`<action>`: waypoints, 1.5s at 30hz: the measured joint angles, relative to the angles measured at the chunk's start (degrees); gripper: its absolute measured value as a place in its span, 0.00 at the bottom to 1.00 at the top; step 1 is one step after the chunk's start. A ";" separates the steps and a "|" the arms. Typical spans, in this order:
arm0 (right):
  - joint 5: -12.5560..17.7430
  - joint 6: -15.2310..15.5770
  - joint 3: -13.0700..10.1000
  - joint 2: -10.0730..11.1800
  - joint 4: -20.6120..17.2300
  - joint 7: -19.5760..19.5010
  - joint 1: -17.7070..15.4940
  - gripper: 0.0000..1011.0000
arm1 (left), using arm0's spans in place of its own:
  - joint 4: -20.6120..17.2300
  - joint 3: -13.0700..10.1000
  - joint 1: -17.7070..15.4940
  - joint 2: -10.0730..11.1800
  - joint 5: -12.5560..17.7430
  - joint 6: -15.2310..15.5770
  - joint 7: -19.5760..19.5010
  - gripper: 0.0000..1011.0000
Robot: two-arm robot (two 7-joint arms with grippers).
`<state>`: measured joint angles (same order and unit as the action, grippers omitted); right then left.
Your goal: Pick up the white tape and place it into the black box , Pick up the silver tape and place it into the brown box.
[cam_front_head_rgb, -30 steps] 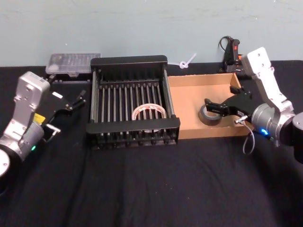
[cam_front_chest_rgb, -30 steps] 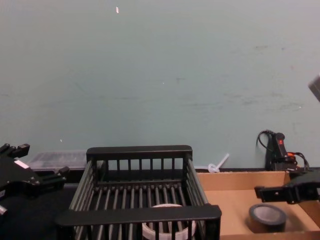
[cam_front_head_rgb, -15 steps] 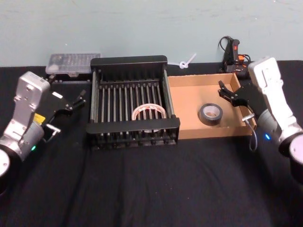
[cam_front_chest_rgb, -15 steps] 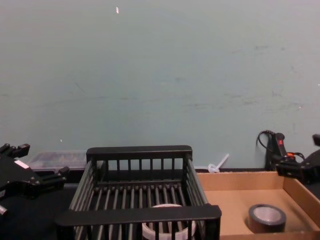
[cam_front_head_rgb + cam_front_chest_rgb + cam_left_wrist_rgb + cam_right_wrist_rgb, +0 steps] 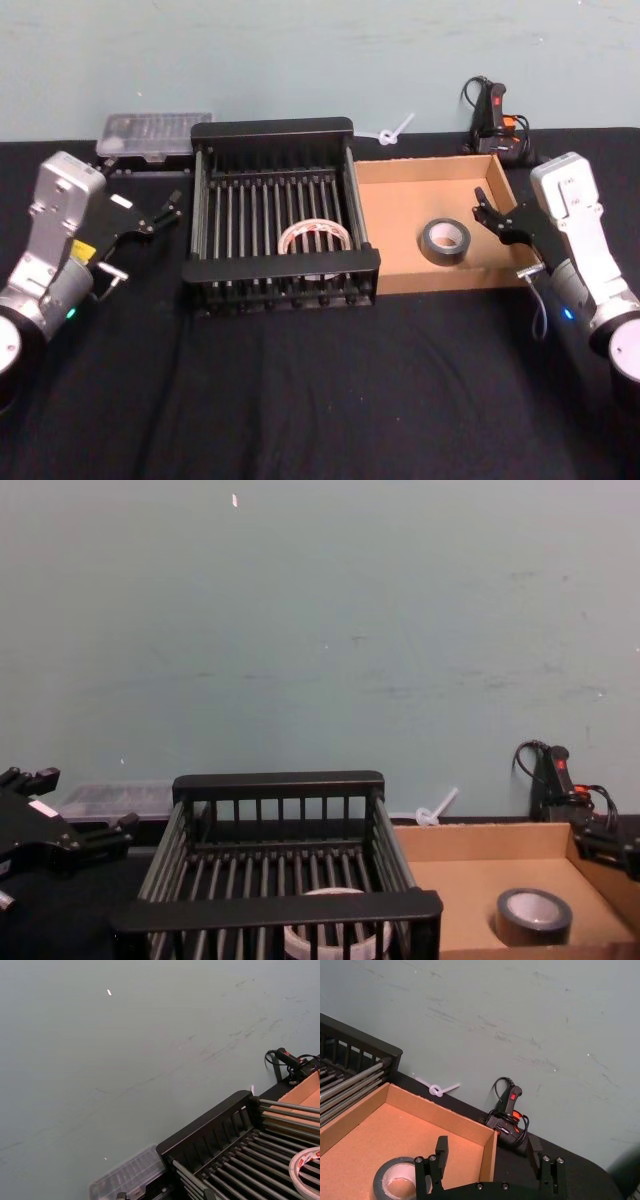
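Right gripper (image 5: 484, 208) open, empty, above brown box (image 5: 400, 195) right wall.

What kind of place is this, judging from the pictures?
Probably a robot test bench in a lab or workshop: a black-covered table against a bare pale green wall, with a clear plastic parts case and a corded hand tool.

Looked like lab or workshop bench: desk (image 5: 320, 400) draped in black cloth, bare scuffed teal wall (image 5: 320, 630), corded hand tool (image 5: 492, 115), clear parts case (image 5: 155, 132).
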<state>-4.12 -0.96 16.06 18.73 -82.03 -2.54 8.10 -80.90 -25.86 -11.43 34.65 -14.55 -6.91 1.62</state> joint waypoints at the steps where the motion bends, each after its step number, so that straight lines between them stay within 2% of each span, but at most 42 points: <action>1: -0.03 0.00 -0.13 -0.09 0.01 0.08 -0.05 0.99 | 0.00 0.00 0.00 0.00 0.00 0.00 0.00 0.99; 45: -0.15 -0.02 -0.12 -0.07 0.05 0.12 -0.05 0.99 | 0.00 0.00 0.00 0.00 0.00 0.00 0.00 0.99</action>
<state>-4.27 -0.98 15.94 18.66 -81.98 -2.43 8.05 -80.90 -25.86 -11.43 34.64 -14.55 -6.91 1.62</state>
